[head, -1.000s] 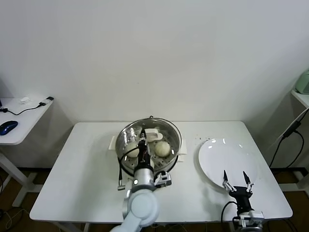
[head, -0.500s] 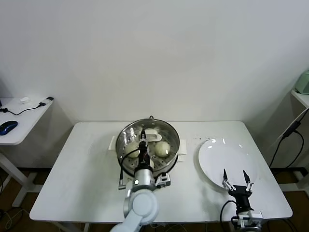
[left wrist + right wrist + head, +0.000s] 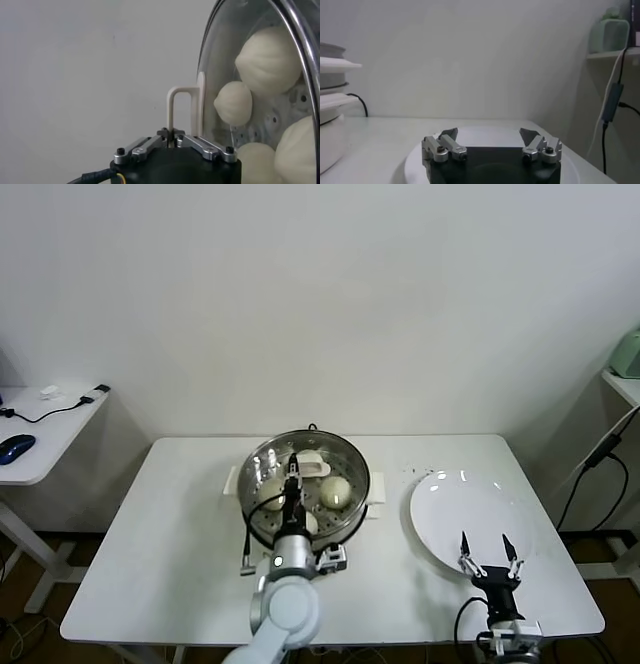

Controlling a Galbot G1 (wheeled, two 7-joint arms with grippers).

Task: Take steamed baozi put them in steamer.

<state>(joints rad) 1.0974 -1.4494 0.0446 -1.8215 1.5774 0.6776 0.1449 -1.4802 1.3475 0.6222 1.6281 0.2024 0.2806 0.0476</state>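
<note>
Flanking steamer [image 3: 262, 529]: white plate [image 3: 470, 506].

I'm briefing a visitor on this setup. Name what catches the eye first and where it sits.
At the table's middle sits the shiny steamer, baozi inside under a glass lid. The left gripper holds its fingers shut on the lid's white handle. On the right lies a bare white plate, the right gripper open at its near edge.

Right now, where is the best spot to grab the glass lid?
Its white loop handle, from the outer side of the glass lid. The handle stands off the smooth dome as a thin bar that is easy to pinch. The left gripper is shut on it.
</note>
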